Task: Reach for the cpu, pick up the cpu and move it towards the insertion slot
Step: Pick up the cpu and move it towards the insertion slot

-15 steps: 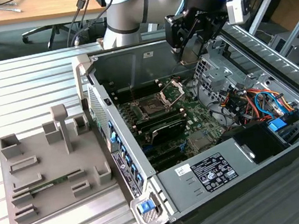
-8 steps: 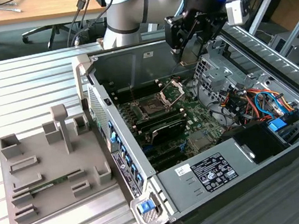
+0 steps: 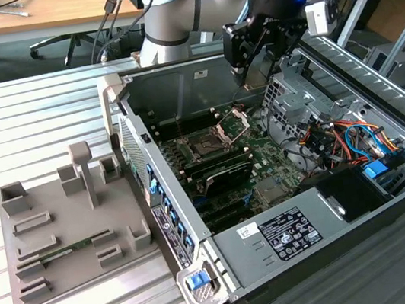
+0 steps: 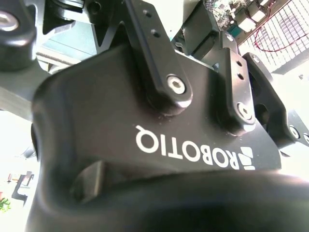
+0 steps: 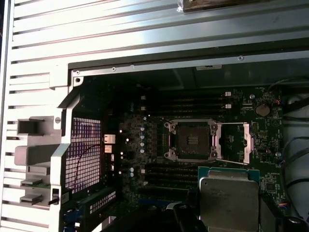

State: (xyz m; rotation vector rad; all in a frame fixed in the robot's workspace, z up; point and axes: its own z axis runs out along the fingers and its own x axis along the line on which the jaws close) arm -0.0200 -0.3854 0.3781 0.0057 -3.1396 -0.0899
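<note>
**Chip in the air, socket open below**

Low in the first wrist view, the hand (image 5: 227, 212) grips the cpu (image 5: 229, 197), carried above the motherboard (image 5: 145, 145). Beyond it, mid-frame, lies the insertion slot (image 5: 189, 140), its frame swung open. If the chip tilts or slips, I'd fear bent socket contacts or a drop among the memory slots (image 5: 193, 102) farther back.

A lab: wooden desks (image 3: 28, 25), an office chair (image 3: 66, 44), an opened computer case (image 3: 285, 185).
</note>
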